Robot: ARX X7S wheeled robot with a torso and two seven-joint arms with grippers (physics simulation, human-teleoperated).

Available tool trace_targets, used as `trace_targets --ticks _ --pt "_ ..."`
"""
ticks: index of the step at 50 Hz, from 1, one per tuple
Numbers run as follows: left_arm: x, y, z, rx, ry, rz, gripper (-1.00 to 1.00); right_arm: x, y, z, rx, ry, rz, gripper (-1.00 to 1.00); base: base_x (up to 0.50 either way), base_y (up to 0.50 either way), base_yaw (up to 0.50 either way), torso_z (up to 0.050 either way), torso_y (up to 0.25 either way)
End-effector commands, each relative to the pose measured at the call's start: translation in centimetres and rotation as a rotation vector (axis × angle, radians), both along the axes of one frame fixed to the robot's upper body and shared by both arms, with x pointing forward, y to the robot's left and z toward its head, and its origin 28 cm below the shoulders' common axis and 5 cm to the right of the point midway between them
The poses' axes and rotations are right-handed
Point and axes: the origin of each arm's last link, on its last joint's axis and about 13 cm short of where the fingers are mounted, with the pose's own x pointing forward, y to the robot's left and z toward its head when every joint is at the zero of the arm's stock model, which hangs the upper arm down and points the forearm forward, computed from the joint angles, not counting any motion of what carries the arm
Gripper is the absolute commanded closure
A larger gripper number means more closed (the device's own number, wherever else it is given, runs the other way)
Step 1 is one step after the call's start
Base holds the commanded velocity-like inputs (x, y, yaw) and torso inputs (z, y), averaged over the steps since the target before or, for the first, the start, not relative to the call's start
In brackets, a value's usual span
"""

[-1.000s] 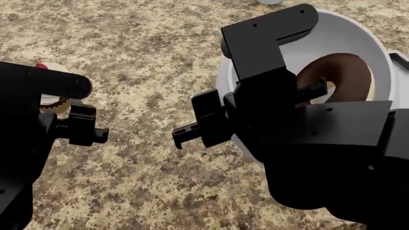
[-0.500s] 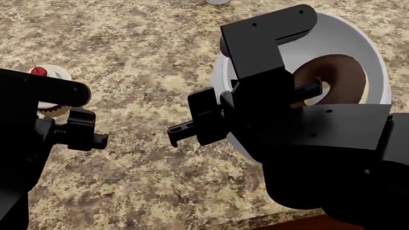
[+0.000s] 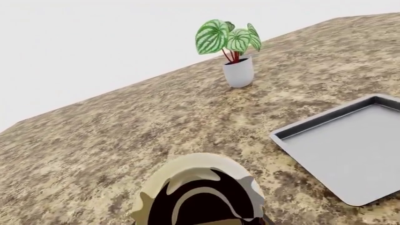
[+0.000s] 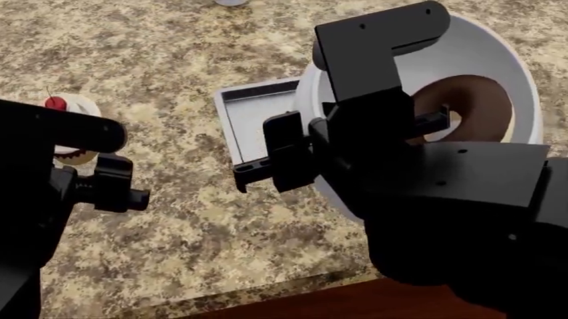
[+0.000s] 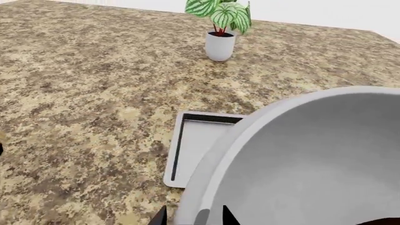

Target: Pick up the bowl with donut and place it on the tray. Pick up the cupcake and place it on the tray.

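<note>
My right gripper (image 5: 192, 216) is shut on the near rim of the large white bowl (image 4: 497, 60), one fingertip outside and one inside, and holds it tilted above the counter. The chocolate-iced donut (image 4: 466, 109) leans inside the bowl. The grey tray (image 4: 253, 116) lies flat just left of the bowl and partly under it; it also shows in the right wrist view (image 5: 196, 145) and the left wrist view (image 3: 350, 154). My left gripper (image 4: 89, 166) is mostly hidden under its arm and holds the cupcake (image 4: 76, 106), whose frosting fills the left wrist view's lower edge (image 3: 200, 183).
A green-leaved plant in a small white pot (image 3: 237, 70) stands at the far side of the speckled counter beyond the tray, and shows in the right wrist view too (image 5: 220, 44). The counter's front edge (image 4: 266, 289) runs close below my arms.
In the head view the counter has slid left, the tray has come into view beside the bowl, and the counter's front edge now shows. The bowl and the cupcake stayed in the grippers.
</note>
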Motion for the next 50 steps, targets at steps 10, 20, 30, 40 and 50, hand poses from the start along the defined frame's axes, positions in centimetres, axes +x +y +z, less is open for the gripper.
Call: trace_targets --ticks 10,20,30,40,50 --pt "1.1 -0.3 -0.9 -0.037 0.019 -0.037 1.00 1.9 -0.6 -0.1 0.051 0.016 -0.092 1.00 -0.09 -0.36 0.00 0.000 0.001" --pt "1.2 -0.3 -1.4 -0.039 0.024 -0.037 1.00 2.5 -0.6 -0.7 0.040 0.010 -0.136 1.00 -0.09 -0.35 0.00 0.001 0.000" --pt "1.5 -0.2 -1.8 -0.044 0.033 -0.035 1.00 3.5 -1.0 -1.6 -0.008 -0.061 -0.222 1.00 0.00 0.00 0.00 0.000 0.001" --pt "1.4 -0.2 -1.9 -0.044 0.035 -0.035 1.00 3.6 -1.1 -2.1 0.006 -0.041 -0.245 1.00 0.00 0.00 0.45 0.000 0.002" --pt "1.4 -0.3 -2.0 -0.041 0.034 -0.037 1.00 3.1 -0.9 -1.7 0.040 -0.017 -0.171 1.00 0.00 0.00 0.50 0.001 0.001"
